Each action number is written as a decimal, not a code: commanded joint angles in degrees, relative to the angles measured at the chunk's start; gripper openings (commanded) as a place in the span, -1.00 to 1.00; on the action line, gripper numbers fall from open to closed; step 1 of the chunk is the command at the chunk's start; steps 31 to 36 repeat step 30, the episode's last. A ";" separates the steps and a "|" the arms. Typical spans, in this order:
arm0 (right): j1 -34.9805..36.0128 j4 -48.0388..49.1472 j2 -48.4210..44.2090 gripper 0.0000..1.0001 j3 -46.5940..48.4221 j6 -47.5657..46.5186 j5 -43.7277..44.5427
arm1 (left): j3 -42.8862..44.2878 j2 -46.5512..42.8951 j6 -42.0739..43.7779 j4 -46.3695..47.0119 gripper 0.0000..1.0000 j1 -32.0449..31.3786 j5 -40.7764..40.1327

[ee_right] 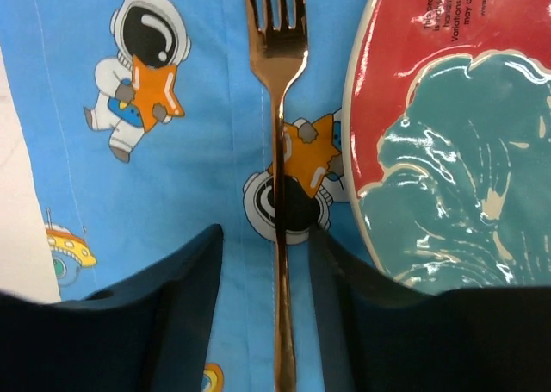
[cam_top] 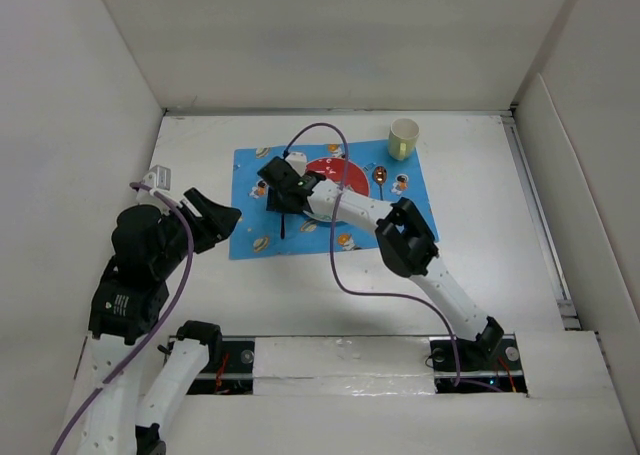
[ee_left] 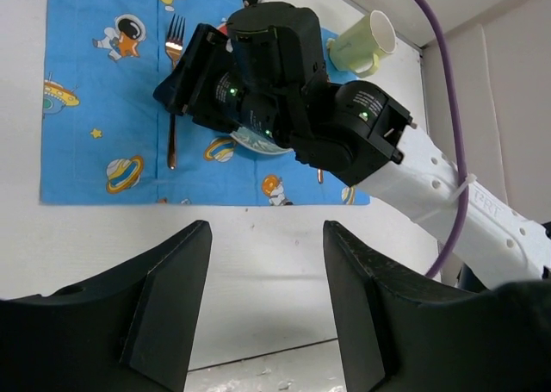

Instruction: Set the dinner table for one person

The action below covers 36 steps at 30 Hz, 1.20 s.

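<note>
The right tool (ee_right: pixel 265 235), fingers parted, straddles the handle of a fork (ee_right: pixel 277 65) lying just left of a red-and-teal plate (ee_right: pixel 456 151) on a blue space-print placemat (cam_top: pixel 245 175) at mid-counter (cam_top: pixel 480 195). The left tool (ee_left: pixel 267 237) hangs released and empty, near-left of the placemat.

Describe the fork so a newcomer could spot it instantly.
Find the blue space-print placemat in the middle of the white table. Left of the red and teal plate on it lies the fork, tines pointing away from the arms. It is the only pronged piece; the spoon lies right of the plate.
</note>
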 commanded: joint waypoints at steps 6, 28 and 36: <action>-1.61 -3.46 -22.85 0.30 -3.96 -8.90 -7.90 | 0.96 3.69 0.02 7.80 0.30 -0.22 -0.94; -39.66 -3.82 -94.84 1.00 -57.85 -12.50 4.50 | 11.95 13.80 -0.05 13.87 0.93 -0.22 -11.50; -39.66 -3.47 -94.13 1.00 -58.03 -12.59 1.26 | 9.93 13.10 -0.77 14.83 0.98 -0.22 -11.49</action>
